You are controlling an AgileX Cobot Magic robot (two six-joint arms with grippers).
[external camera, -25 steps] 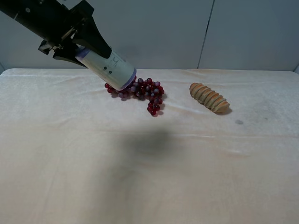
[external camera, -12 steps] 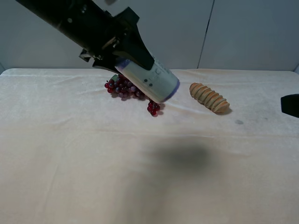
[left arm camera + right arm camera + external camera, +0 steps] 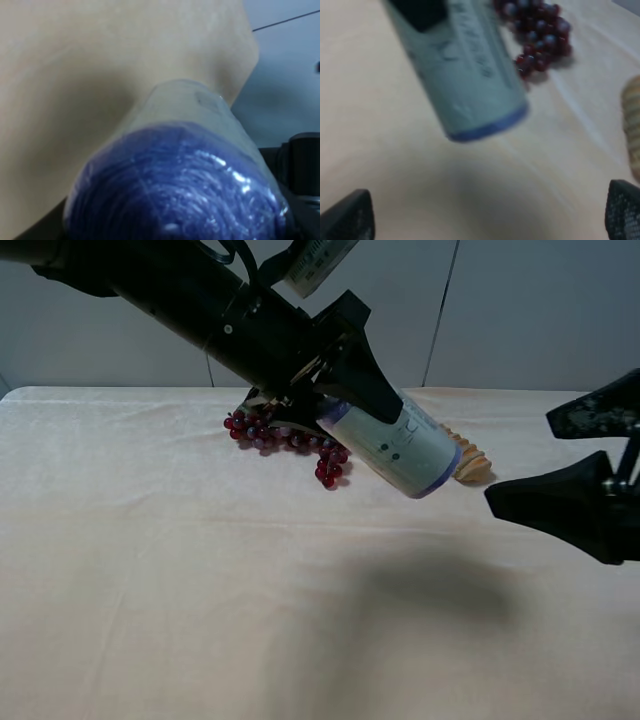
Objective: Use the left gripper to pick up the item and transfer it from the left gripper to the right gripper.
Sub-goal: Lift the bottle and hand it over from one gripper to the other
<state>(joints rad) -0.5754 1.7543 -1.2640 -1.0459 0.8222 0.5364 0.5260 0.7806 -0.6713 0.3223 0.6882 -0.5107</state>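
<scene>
Beneath everything, a cream cloth surface (image 3: 150,590), dimmed by a soft shadow under the raised can. Slanting in from the upper left of the high view, a long black arm (image 3: 180,295) with a white label near its top, ending in the left gripper (image 3: 345,405). Pinches the item (image 3: 400,452) by its upper end between black fingers (image 3: 372,390). Holds it clear of the surface above the middle, tilted, with the free purple-blue end lower and turned toward the right side. Fills most of the left wrist view with the gripped purple end, up close and blurred.

At the right edge, the right gripper (image 3: 522,460), fingers spread wide, mouth facing the can, near it but not touching. In the right wrist view, only two dark fingertips (image 3: 347,217) in the corners, well apart, with the can ahead between them.

On the surface behind the left gripper, a dark red grape bunch (image 3: 328,462), partly hidden. Just beyond the can's lower end, a tan ridged bread-like piece (image 3: 470,462), mostly covered.
</scene>
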